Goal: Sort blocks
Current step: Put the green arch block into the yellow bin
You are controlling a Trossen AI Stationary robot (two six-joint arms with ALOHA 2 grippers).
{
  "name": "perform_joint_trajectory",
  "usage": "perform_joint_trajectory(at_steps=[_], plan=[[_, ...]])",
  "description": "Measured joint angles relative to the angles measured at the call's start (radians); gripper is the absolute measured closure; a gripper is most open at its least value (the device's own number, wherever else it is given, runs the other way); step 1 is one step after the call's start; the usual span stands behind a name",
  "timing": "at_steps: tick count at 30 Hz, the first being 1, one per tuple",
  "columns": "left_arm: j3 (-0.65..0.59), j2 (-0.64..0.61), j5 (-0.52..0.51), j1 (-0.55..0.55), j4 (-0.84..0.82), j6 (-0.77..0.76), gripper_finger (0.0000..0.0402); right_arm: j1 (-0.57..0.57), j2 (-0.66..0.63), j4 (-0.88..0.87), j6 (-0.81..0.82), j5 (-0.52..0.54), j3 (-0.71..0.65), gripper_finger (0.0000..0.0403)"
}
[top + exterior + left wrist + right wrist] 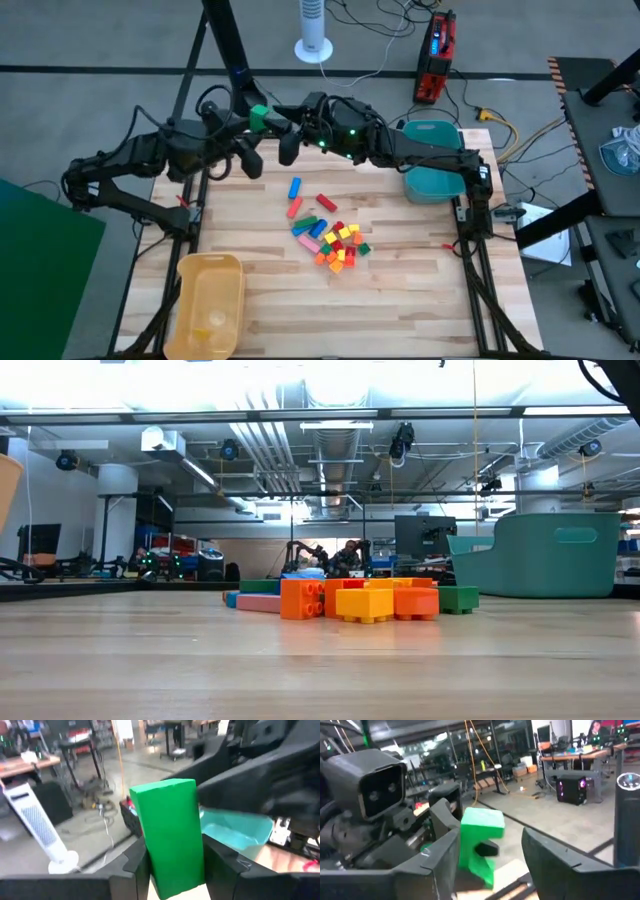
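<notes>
My left gripper [260, 117] is above the table's far edge, shut on a green block [170, 835]. The block also shows in the high view [260, 112]. My right gripper [288, 143] is open just to the right of it and faces it. In the right wrist view the green block [480, 845] shows between my right fingers, a little beyond them and apart from them. The other blocks [328, 238], in red, yellow, orange, green, blue and pink, lie in a loose pile at the table's middle, and also show in the low view [350, 600]. My left gripper pinches the green block between its two fingers [137, 862], on two opposite sides of its near end [175, 875]. The fingers reach about level. The block sticks out past the fingertips, lifted clear of the table.
A yellow tray [210, 300] stands at the near left corner with a small yellow piece in it. A teal bin [435, 170] stands at the far right and shows in the low view [550, 555]. A white fan [313, 30] and a red device [437, 55] stand on the floor beyond the table.
</notes>
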Motion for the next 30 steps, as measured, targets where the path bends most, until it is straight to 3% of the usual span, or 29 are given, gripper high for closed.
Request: perform_joint_trajectory(at_steps=[3,5,10,14,19,23,27,30], plan=[[0.000,-0.042,0.018,-0.014,-0.132,-0.106,0.0280,-0.007,-0.030,-0.081,-0.004,0.006,0.000,0.0197],[0.001,-0.070,0.094,-0.022,-0.248,-0.208,0.0280,-0.017,-0.056,-0.163,-0.007,0.011,0.000,0.0200],[-0.001,-0.079,0.475,-0.057,-0.608,-0.596,0.0280,-0.035,-0.084,-0.388,-0.009,0.072,0.001,0.0212],[-0.013,-0.019,0.714,-0.226,-0.872,-0.817,0.0280,-0.042,-0.083,-0.523,-0.009,0.085,-0.003,0.0218],[-0.068,0.017,0.799,-0.517,-0.812,-0.989,0.0265,-0.042,-0.074,-0.574,-0.007,0.085,-0.050,0.0220],[-0.097,0.046,0.819,-0.696,-0.797,-1.224,0.0255,-0.042,-0.073,-0.571,0.001,0.084,-0.097,0.0215],[-0.137,0.048,0.777,-0.818,-0.809,-1.456,0.0253,-0.043,-0.073,-0.571,0.000,0.084,-0.127,0.0213],[-0.154,0.048,0.769,-0.852,-0.807,-1.530,0.0250,-0.043,-0.073,-0.570,-0.011,0.084,-0.136,0.0216]])
